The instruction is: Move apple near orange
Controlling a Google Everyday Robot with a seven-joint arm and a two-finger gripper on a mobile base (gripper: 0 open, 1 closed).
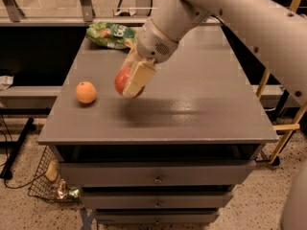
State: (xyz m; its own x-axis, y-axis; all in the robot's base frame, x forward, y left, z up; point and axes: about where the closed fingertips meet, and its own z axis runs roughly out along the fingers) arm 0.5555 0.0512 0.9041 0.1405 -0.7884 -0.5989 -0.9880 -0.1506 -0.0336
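Note:
The red apple is held in my gripper, just above the grey cabinet top. The gripper's cream fingers are shut on the apple, which shows between them. The small orange rests on the cabinet top at the left, a short way left of the apple and apart from it. My white arm reaches in from the upper right.
A green snack bag lies at the back left of the top, behind the gripper. Drawers run below the front edge. A wire basket sits on the floor at the lower left. A wooden frame stands at the right.

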